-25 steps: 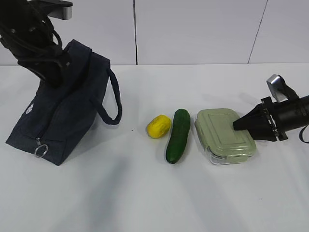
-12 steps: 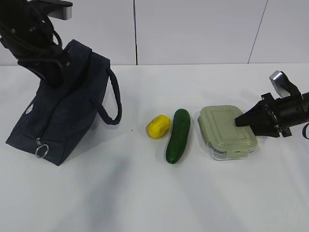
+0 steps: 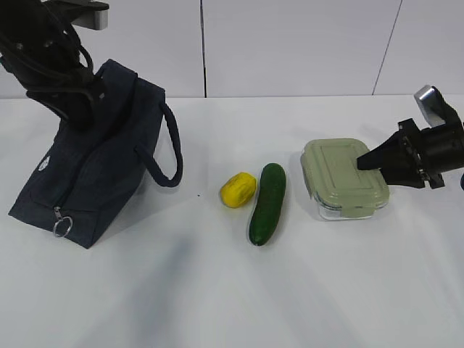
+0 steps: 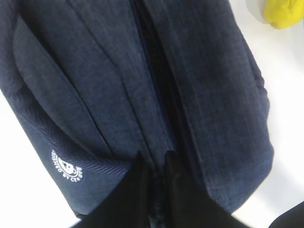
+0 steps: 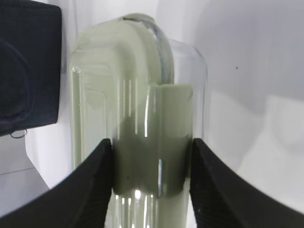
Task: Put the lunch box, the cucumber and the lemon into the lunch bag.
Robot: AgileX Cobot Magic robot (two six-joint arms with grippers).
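White panelled wall stands behind a white desk [image 3: 217,290] that carries everything. At the left of the exterior view the lunch bag [image 3: 94,167], dark navy fabric, leans tilted with one loop handle hanging down its right side and a silver ring pull [image 3: 61,225] at its lower front corner. The left claw [image 4: 156,190] is clenched on the bag's top, its two dark fingers pressed nearly together around a fold of fabric along the zipper line, near a small white round logo [image 4: 66,165]. Right of the bag, apart from it, the lemon [image 3: 238,189] lies just beside the cucumber [image 3: 267,203], which lies lengthwise on the desk. Further right is the lunch box [image 3: 344,178], clear with a pale green lid. The right claw [image 5: 152,185] grasps the box at its right end, one finger on either side of the lid's snap tab; whether the box is clear of the desk cannot be told.
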